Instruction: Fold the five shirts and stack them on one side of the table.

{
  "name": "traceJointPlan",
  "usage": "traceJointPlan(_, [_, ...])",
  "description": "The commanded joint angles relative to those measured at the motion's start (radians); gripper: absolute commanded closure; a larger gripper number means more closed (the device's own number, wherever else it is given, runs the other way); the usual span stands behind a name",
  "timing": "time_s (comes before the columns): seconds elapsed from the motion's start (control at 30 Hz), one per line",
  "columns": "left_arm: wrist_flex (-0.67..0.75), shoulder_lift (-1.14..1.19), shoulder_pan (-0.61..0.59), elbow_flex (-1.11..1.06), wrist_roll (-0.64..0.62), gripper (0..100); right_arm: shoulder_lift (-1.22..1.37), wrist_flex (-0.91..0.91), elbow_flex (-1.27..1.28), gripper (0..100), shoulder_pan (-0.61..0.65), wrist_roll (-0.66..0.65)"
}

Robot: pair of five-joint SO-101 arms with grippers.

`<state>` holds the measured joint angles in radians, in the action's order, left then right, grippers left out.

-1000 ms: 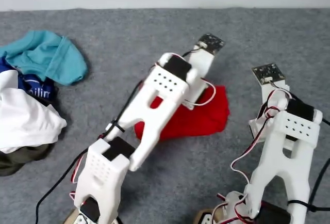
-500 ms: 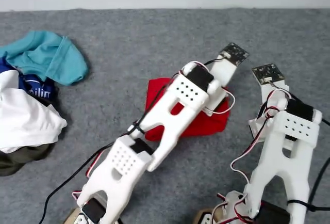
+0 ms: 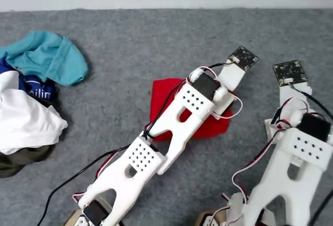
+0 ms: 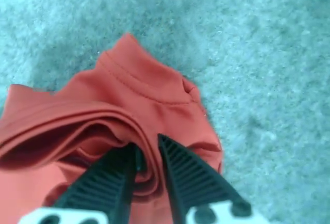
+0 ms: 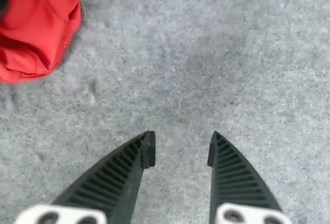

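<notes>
A: Left tool [image 4: 148, 146] first. What do we have?
B: We see it clamped on the red shirt [image 4: 129, 100]. Both black fingers are nearly together w/ a bunched fold of cloth pinched btwn them. The collar seam lies just past the tips, and the cloth is rumpled in layers on one side.
A: And the right tool [image 5: 181, 141]?
B: Spread apart, nothing btwn the fingers, hanging over bare surface [image 5: 216, 53]. We catch the red shirt [image 5: 36, 28] at a corner of that view, near but not touching.
A: From above, where do we put the shirt?
B: It lies on the grey surface [image 3: 119, 33], approx. mid-way across, partly under the left arm [image 3: 171, 127], which stretches diagonally over it. The right arm [image 3: 296, 153] stands just beside the shirt's right edge, apart from the cloth.
A: The other shirts?
B: We see a heap at the far left edge, well apart from the red one. Teal shirt [image 3: 49, 57] at the back, blue shirt [image 3: 36, 90] next to it, white shirt [image 3: 23, 116] spread toward the front, dark shirt [image 3: 15, 161] poking out at the near end. All crumpled, none folded.
A: Is the red one folded?
B: It looks doubled over w/ several layers at the pinched edge. We can't tell more, since the arm covers the rest.
</notes>
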<state>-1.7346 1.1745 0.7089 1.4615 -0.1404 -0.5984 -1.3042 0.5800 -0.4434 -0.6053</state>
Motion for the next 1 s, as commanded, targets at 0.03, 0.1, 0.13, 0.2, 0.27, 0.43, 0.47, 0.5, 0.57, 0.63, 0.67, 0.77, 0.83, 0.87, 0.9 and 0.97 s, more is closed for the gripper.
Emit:
traceJointPlan(0.03, [0.005, -0.011, 0.017, 0.042, -0.002, 99, -0.035, 0.001, -0.009, 81.4, -0.008, 0.002])
traceJointPlan(0.1, [0.005, -0.018, 0.017, 0.042, 0.000, 98, -0.035, -0.001, -0.009, 81.4, -0.008, 0.002])
traceJointPlan(0.13, [0.005, -0.020, 0.017, 0.045, 0.002, 98, -0.035, -0.002, -0.009, 81.4, -0.008, 0.002])
traceJointPlan(0.2, [0.005, -0.011, 0.017, 0.074, 0.002, 98, -0.035, -0.004, -0.009, 81.4, -0.008, 0.002])
traceJointPlan(0.27, [0.005, -0.011, 0.017, 0.096, 0.002, 98, -0.035, -0.005, -0.009, 81.5, -0.007, 0.002])
traceJointPlan(0.43, [0.068, -0.020, 0.012, 0.113, 0.002, 91, -0.035, -0.007, -0.009, 81.5, -0.004, 0.002])
traceJointPlan(0.47, [0.075, -0.020, 0.012, 0.113, 0.002, 88, -0.035, -0.007, -0.009, 81.5, -0.004, 0.002])
traceJointPlan(0.5, [0.083, -0.018, 0.012, 0.113, 0.002, 85, -0.035, -0.007, -0.008, 81.5, -0.004, 0.002])
traceJointPlan(0.57, [0.091, -0.017, 0.012, 0.113, 0.002, 83, -0.035, -0.007, -0.008, 81.5, -0.004, 0.002])
traceJointPlan(0.63, [0.110, -0.020, 0.003, 0.113, -0.005, 83, -0.035, -0.007, -0.008, 81.5, -0.004, 0.002])
traceJointPlan(0.67, [0.130, -0.020, 0.000, 0.113, -0.005, 83, -0.035, -0.007, -0.008, 81.5, -0.004, 0.002])
traceJointPlan(0.77, [0.175, -0.020, -0.021, 0.150, -0.005, 83, -0.035, -0.007, -0.008, 81.5, -0.004, 0.002])
traceJointPlan(0.83, [0.164, -0.021, -0.060, 0.225, -0.002, 83, -0.035, -0.007, -0.006, 81.5, -0.004, 0.002])
traceJointPlan(0.87, [0.157, -0.032, -0.084, 0.223, 0.000, 83, -0.035, -0.007, -0.006, 81.5, -0.004, 0.002])
traceJointPlan(0.9, [0.144, -0.057, -0.120, 0.209, 0.000, 83, -0.035, -0.007, -0.006, 81.5, -0.004, 0.002])
traceJointPlan(0.97, [0.097, -0.100, -0.216, 0.208, 0.002, 83, -0.035, -0.007, -0.006, 81.5, -0.007, 0.002])
